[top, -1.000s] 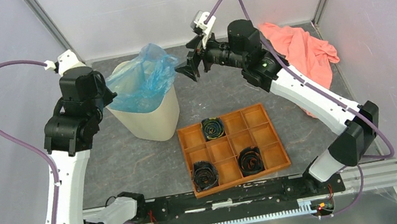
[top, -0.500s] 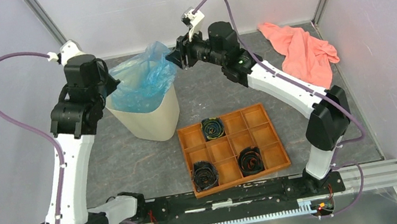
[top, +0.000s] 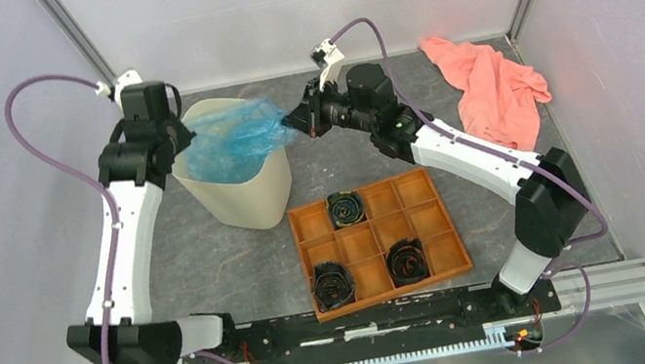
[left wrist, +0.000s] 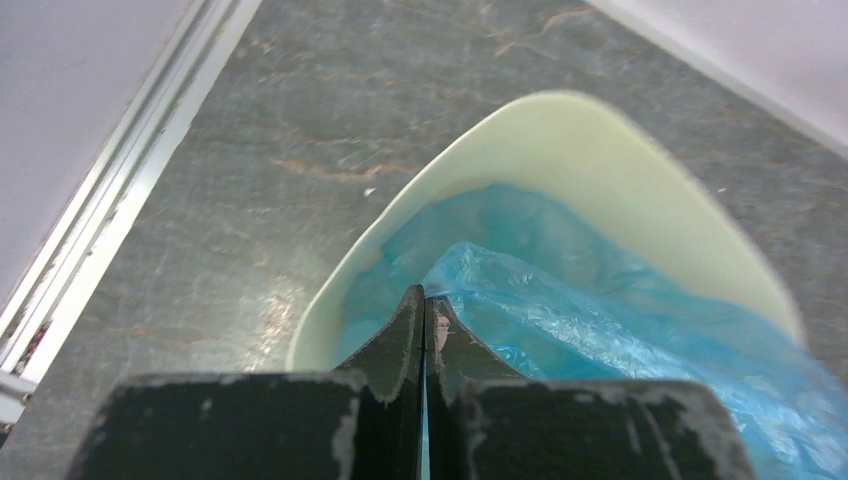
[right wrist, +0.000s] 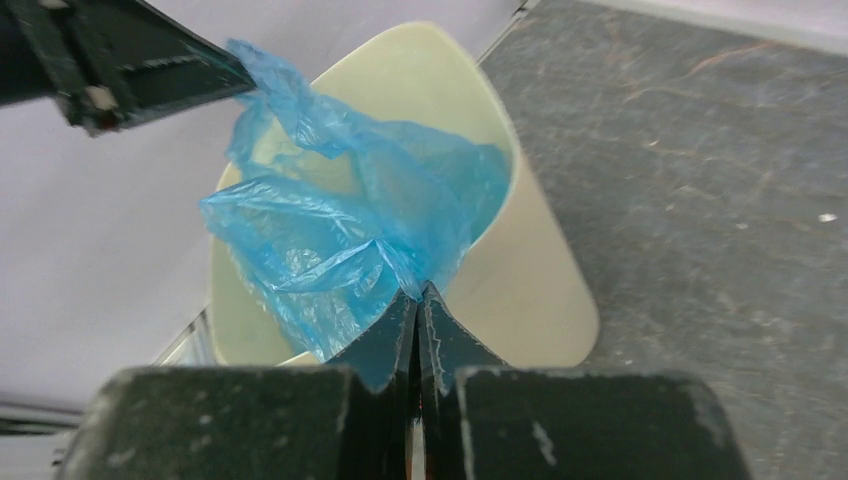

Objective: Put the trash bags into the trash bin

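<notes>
The light-blue trash bag [top: 238,142] sits partly inside the cream trash bin [top: 252,199] at the desk's [top: 243,264] 11 o'clock. The left gripper [left wrist: 423,300] pinches its 9 o'clock edge and the right gripper [right wrist: 420,297] its 3 o'clock edge. How deep the bag reaches is hard to judge, and pushing it down and releasing seem left to do.

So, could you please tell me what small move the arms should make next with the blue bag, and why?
Probably lower both pincers a little. The left pincer and right pincer are each shut on the bag, which bunches above the rim of the bin, only partly inside.
</notes>
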